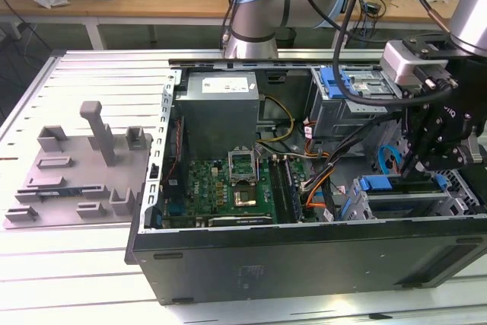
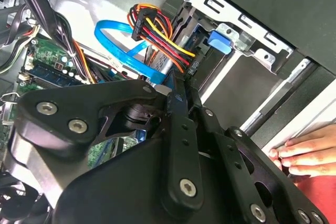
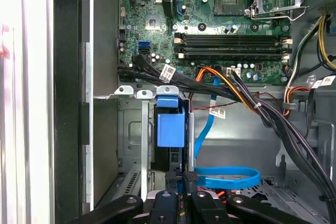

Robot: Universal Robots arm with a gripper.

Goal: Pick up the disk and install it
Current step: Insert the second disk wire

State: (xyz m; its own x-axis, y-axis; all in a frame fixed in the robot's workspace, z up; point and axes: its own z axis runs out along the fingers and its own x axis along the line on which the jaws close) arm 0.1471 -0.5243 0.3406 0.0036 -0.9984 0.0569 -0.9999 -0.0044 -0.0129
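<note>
The disk (image 3: pixel 170 127) stands on edge in a slot of the silver drive cage (image 3: pixel 131 129), and its bright blue carrier end faces the motherboard (image 3: pixel 220 24). In the exterior view that blue end (image 1: pixel 378 183) sits at the cage (image 1: pixel 411 207) near the case's right end. My gripper (image 3: pixel 183 174) is right at the disk's other end, fingertips close together with no visible gap. In the second wrist view the gripper (image 2: pixel 181 88) points along the disk's dark edge toward the blue end (image 2: pixel 219 41). In the exterior view the gripper (image 1: pixel 413 169) hangs just above the cage.
The open computer case (image 1: pixel 304 264) lies on a slatted table. A looped blue cable (image 3: pixel 226 177) and cable bundles (image 3: pixel 252 103) crowd the gripper. A second cage (image 1: pixel 358 89) stands behind. A grey fixture (image 1: pixel 76 173) lies at the exterior view's left. A person's hand (image 2: pixel 307 153) rests on the table beside the case.
</note>
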